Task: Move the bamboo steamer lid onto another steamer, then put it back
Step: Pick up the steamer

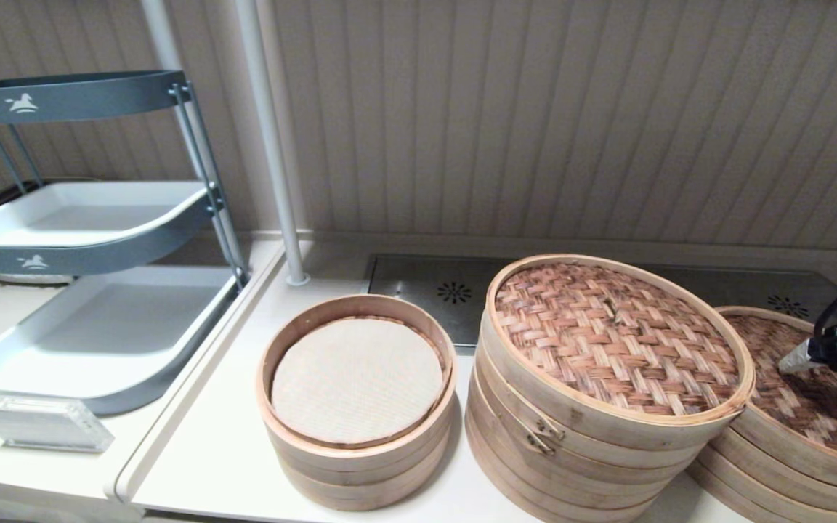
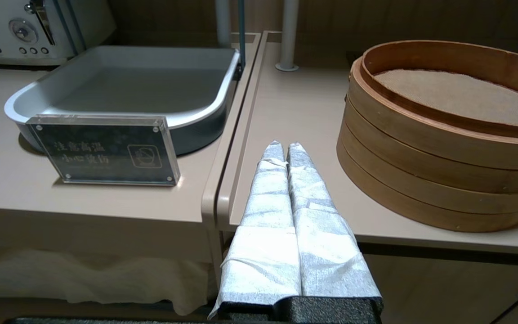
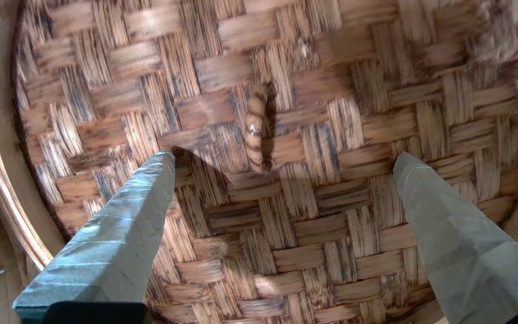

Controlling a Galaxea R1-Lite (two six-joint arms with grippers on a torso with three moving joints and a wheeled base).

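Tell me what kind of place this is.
Probably a commercial kitchen or dim sum serving counter: stacked bamboo steamers sit on a pale counter, beside a tiered tray rack and a small acrylic warning sign.

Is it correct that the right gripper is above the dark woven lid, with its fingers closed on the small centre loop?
Not quite. The right gripper is above the bamboo steamer lid, but the right wrist view shows its fingers spread wide, either side of the centre loop, not closed on it.

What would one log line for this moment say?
right gripper: open above bamboo steamer lid, fingers either side of centre loop | left gripper: shut, parked at counter edge | lid not yet lifted
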